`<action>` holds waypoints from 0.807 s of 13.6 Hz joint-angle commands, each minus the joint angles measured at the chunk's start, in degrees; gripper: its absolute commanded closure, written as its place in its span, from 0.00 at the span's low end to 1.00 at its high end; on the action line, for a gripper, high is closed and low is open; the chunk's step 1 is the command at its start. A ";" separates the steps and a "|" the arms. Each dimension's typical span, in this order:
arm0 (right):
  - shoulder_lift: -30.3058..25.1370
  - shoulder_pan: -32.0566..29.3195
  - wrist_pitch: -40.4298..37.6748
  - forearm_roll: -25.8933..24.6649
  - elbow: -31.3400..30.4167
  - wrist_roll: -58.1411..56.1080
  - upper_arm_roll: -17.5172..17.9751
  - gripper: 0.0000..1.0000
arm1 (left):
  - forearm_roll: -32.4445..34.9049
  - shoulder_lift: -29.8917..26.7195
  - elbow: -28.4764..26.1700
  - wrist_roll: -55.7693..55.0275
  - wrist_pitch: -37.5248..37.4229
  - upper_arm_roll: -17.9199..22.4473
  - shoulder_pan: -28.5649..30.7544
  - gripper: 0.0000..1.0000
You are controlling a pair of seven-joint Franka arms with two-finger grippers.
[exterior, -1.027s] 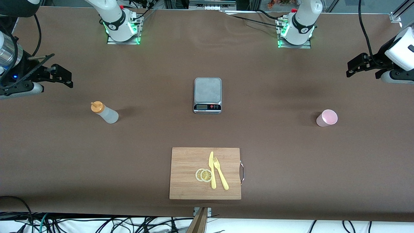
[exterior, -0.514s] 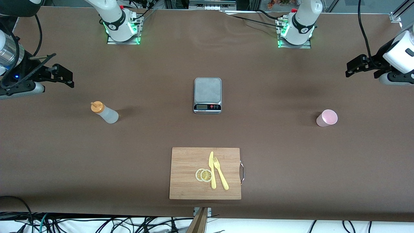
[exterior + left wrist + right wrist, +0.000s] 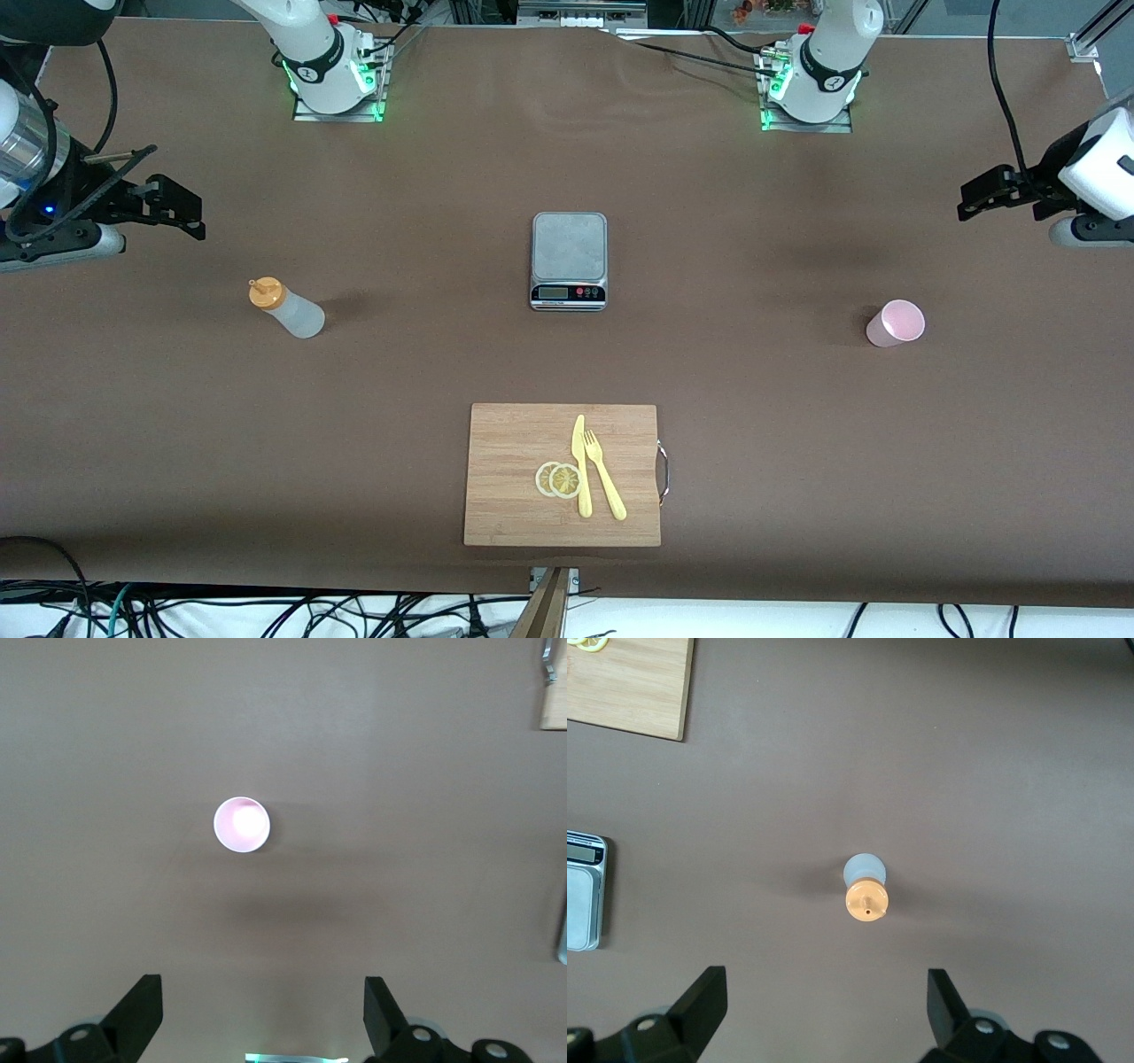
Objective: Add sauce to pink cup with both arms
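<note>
The sauce bottle (image 3: 288,309), whitish with an orange nozzle cap, stands on the brown table toward the right arm's end; the right wrist view looks down on it (image 3: 866,889). My right gripper (image 3: 182,213) hangs open and empty above the table near that bottle, its own view (image 3: 824,992) showing bare table between the fingers. The pink cup (image 3: 896,322) stands upright and empty toward the left arm's end, seen from above in the left wrist view (image 3: 241,824). Above the table close to the cup, my left gripper (image 3: 983,193) is open and holds nothing (image 3: 263,997).
A grey kitchen scale (image 3: 569,260) sits mid-table. Nearer the front camera lies a wooden cutting board (image 3: 514,434) with two lemon slices (image 3: 558,479), a yellow plastic knife (image 3: 580,465) and fork (image 3: 604,474). The arm bases (image 3: 337,75) stand along the table's back edge.
The left gripper has shifted slightly toward the table's end and lower in the front view. The right gripper has edged a little toward the table's middle. Bottle and cup have not moved.
</note>
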 commanded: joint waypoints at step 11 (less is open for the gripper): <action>-0.24 0.02 0.10 0.78 0.28 0.44 0.12 0.00 | 5.26 16.79 1.02 14.01 10.01 -0.30 5.22 0.00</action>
